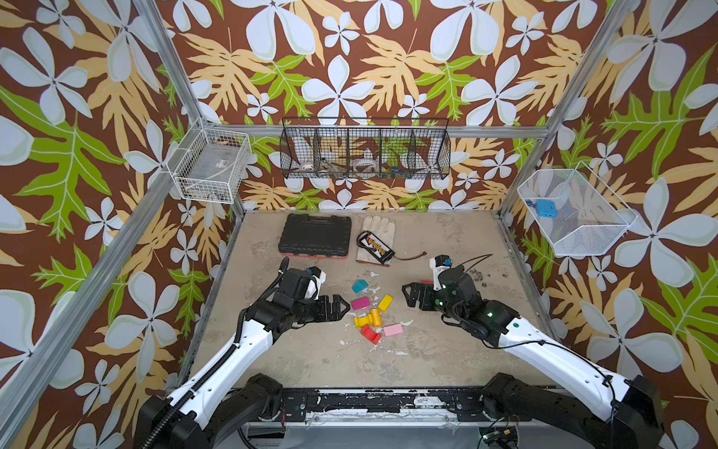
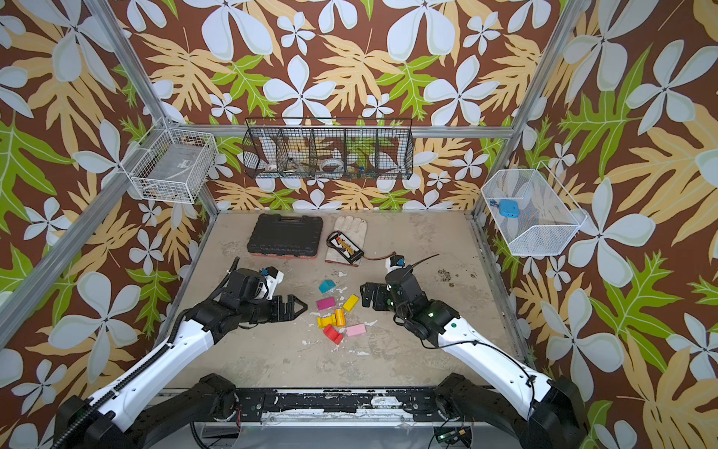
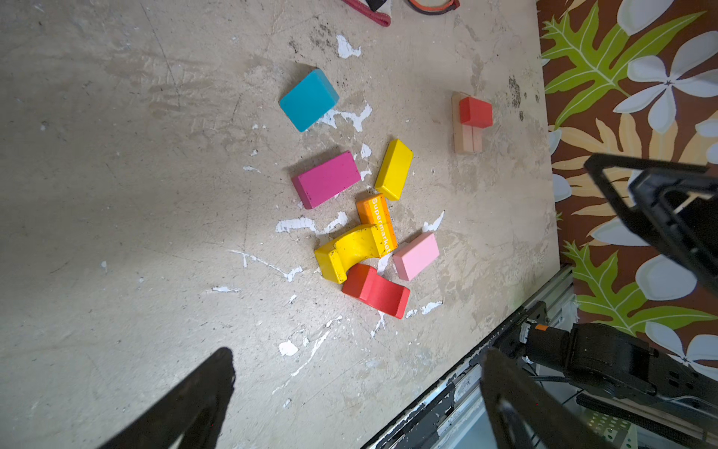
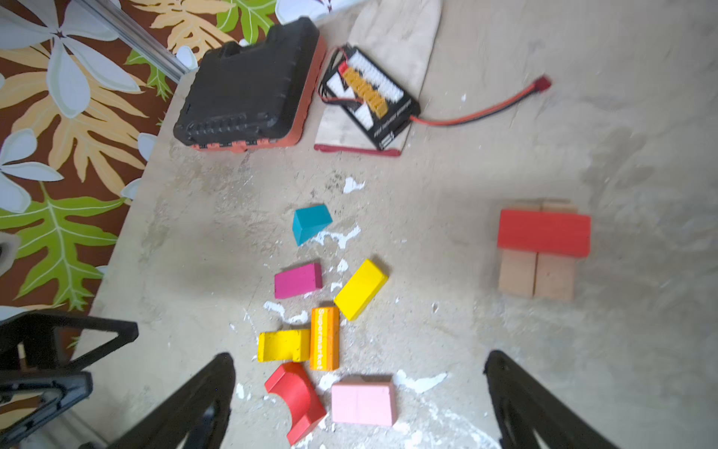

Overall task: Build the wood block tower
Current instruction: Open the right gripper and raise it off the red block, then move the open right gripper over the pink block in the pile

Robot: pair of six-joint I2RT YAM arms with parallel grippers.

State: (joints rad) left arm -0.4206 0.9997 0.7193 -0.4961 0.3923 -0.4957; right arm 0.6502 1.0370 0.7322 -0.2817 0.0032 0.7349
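Several loose wood blocks lie mid-table: a teal one (image 1: 360, 286), magenta (image 1: 360, 303), a yellow bar (image 1: 385, 302), an orange cylinder (image 1: 375, 317), a yellow arch (image 1: 362, 321), a red arch (image 1: 371, 334) and a pink one (image 1: 392, 330). The tower is a red block (image 4: 544, 233) lying across two tan bars (image 4: 536, 276), right of the pile. My left gripper (image 1: 342, 307) is open, just left of the pile. My right gripper (image 1: 408, 296) is open and empty between the pile and the tower. In its wrist view the pink block (image 4: 363, 404) lies between its fingers (image 4: 217, 388).
A black tool case (image 1: 314, 235), a pale glove (image 1: 376, 226) and a black battery pack (image 1: 373, 247) with a red lead sit at the back of the table. Wire baskets (image 1: 365, 149) hang on the walls. Aluminium rails edge the table.
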